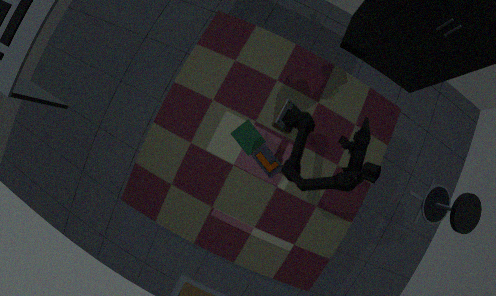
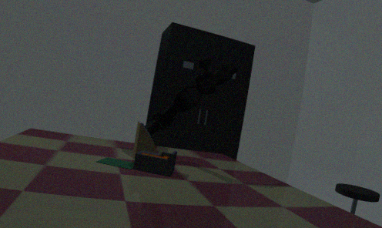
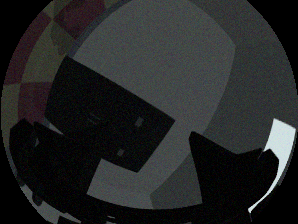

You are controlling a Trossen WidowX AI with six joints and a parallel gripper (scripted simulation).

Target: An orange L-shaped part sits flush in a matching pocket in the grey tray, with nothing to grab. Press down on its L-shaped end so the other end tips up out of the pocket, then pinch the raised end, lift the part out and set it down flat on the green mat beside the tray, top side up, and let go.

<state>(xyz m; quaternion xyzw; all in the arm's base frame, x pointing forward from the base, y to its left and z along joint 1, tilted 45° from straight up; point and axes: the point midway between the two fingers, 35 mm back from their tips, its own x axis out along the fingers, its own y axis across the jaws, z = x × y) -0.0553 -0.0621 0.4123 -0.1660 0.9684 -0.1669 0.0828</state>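
Observation:
The orange part (image 1: 264, 159) (image 2: 156, 155) lies in the grey tray (image 1: 264, 149) (image 2: 154, 165). It looks level, but whether it is exactly flush is too small and dark to tell. The green mat (image 1: 247, 136) (image 2: 115, 162) lies flat beside the tray, with no part on it. My gripper (image 1: 355, 132) (image 3: 153, 131) is open and empty, raised well away from the tray and the mat. Its two dark fingers stand wide apart in the wrist view, facing the room. In the exterior view the gripper blends into the dark cabinet. The wrist view shows neither part, tray nor mat.
A tan upright wedge (image 2: 143, 140) stands behind the tray in the exterior view. My arm reaches up from behind it, across the view of the black cabinet (image 1: 425, 45) (image 2: 219, 135). A dark round stool (image 1: 465, 213) (image 2: 357, 192) stands off to the side.

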